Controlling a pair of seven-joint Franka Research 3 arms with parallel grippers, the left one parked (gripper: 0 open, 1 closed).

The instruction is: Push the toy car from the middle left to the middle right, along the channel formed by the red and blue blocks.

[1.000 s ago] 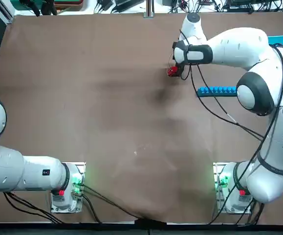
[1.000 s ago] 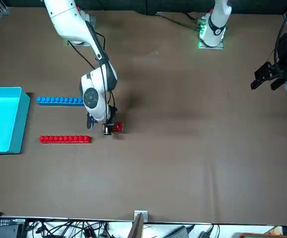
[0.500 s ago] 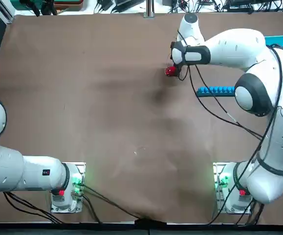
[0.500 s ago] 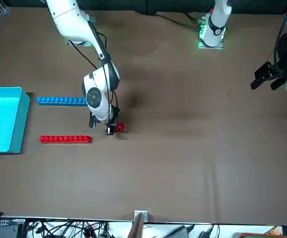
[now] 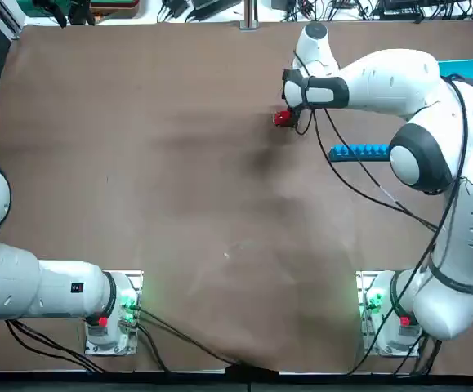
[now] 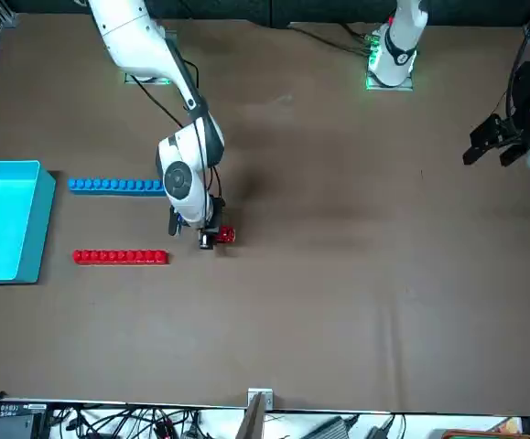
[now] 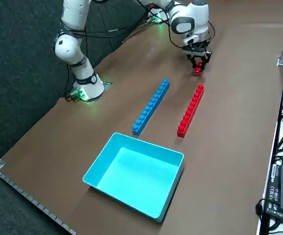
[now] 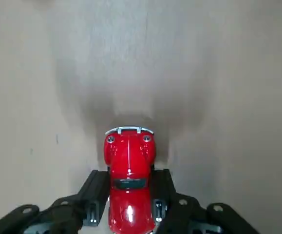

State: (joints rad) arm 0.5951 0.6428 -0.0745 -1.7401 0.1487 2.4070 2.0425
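Light-blue open bin (image 7: 134,176) on brown table (image 7: 229,161), near table edge

Bright, even light falls over the brown bench (image 6: 338,302). Soft, dark shadows spread on it near the right pincer (image 8: 131,195). In the right wrist view, a white glare spot gleams on the toy car's (image 8: 129,181) glossy red roof.

Wide bare lane between the blue bar (image 7: 151,107) and the red bar (image 7: 191,111).
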